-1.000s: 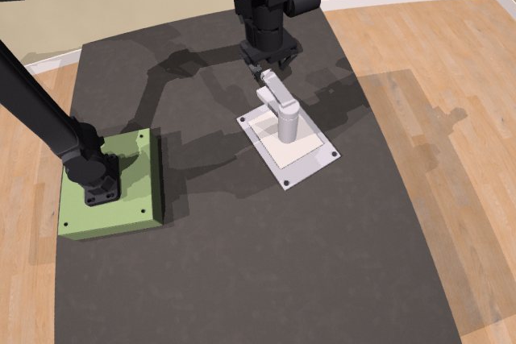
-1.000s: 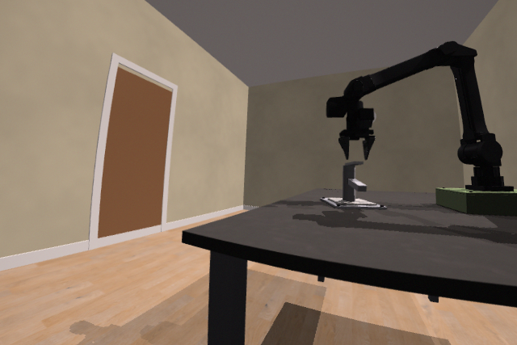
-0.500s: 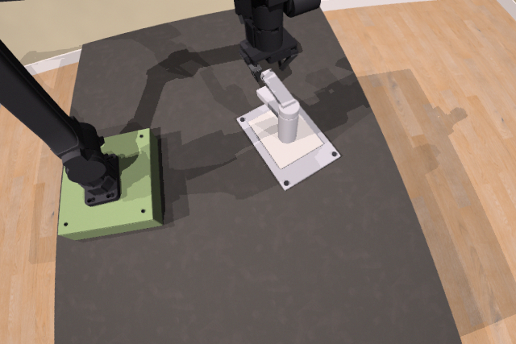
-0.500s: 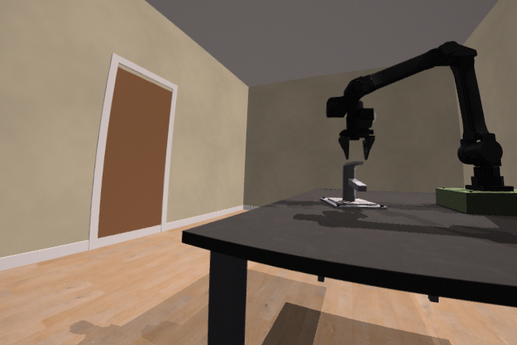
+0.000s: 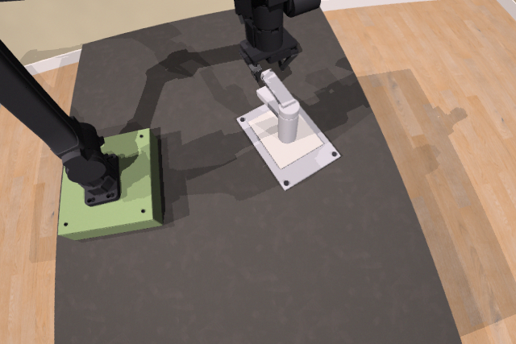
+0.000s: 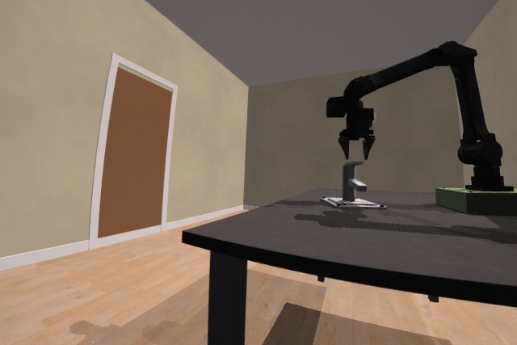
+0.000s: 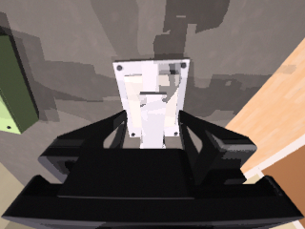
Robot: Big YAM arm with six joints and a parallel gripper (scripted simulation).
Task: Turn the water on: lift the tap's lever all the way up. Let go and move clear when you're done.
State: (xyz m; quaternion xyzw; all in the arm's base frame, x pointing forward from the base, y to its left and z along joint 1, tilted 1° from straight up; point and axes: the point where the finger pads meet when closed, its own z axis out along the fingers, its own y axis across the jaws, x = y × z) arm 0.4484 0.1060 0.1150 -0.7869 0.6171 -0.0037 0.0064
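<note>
Green base (image 5: 137, 202) sits at the surface (image 5: 250, 269) left edge. Tap (image 5: 287, 123) on its plate (image 5: 308, 167) mid-surface, open room all round. Lever (image 5: 276, 90) lies level, long axis pointing toward the far edge. Gripper (image 6: 355, 149) just above its tip, fingers (image 6: 345, 147) spread, holding nothing.

Dark table (image 5: 250, 269): tap plate (image 5: 305, 168), green base (image 5: 137, 190).

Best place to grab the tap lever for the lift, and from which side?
Take the lever at its free tip, farthest from the tap body, for the most leverage. Come straight down: the open gripper hangs above that tip with its fingers either side of the narrow bar.
</note>
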